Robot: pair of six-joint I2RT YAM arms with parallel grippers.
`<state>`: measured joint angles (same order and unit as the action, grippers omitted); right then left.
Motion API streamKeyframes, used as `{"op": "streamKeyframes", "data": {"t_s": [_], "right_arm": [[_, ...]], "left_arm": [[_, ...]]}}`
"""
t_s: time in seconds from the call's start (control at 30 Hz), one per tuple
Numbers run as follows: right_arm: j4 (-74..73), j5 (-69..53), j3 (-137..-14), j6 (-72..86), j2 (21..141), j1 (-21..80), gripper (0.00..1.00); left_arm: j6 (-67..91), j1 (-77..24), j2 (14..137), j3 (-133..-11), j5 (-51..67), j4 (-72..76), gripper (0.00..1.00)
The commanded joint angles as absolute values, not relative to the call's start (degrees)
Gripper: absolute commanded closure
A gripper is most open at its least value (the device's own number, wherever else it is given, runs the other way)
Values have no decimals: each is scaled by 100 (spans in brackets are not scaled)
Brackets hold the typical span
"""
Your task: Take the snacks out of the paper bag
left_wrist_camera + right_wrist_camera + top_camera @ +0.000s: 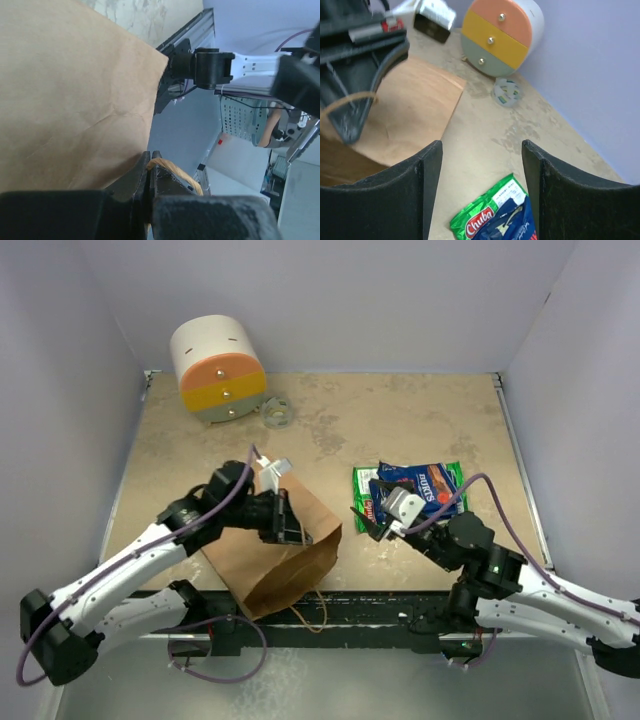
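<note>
brown paper bag lies on the worktop, my left fingers pinching its handle, right fingers spread above the snacks beside it, next probably checking inside for more.

Matt, creased brown kraft paper bag; glossy, crinkly film snack packets; smooth, mottled stone-look tabletop.

Soft, even overhead light fills the enclosure, and the shadows beside the paper bag are faint. The top view is sharp. Close to their lenses, the left gripper and right gripper look dark and blurred.
</note>
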<state>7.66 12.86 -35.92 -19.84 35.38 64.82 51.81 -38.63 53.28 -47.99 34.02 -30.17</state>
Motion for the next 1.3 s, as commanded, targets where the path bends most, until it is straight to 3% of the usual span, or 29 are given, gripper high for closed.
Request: {"op": "streamKeyframes", "data": {"t_s": [0.0, 0.1, 0.2, 0.5, 0.87, 1.27], "right_arm": [[378, 1983, -3425, -1722, 3360, 6470, 33], [-84, 1672, -3446, -1812, 3174, 6472, 35], [-476, 1089, -3495, -2211, 2921, 6470, 35], [-1034, -1045, -3650, -3758, 3586, 6475, 41], [2261, -2336, -3661, -4539, 6292, 6481, 48], [4755, -2066, -4138, -4904, 8558, 6481, 45]], "left_arm": [[6095, -4691, 6271, -4558, 2604, -794, 100], [5575, -4963, 7090, -5546, 2486, -1053, 100], [4899, -4966, 6959, -6378, 1881, -2158, 100], [4626, -4685, 5511, -6239, 710, -4042, 100], [4634, -4685, 4911, -6930, -214, -5125, 100], [4820, -4680, 4678, -7298, -662, -5723, 100]]}}
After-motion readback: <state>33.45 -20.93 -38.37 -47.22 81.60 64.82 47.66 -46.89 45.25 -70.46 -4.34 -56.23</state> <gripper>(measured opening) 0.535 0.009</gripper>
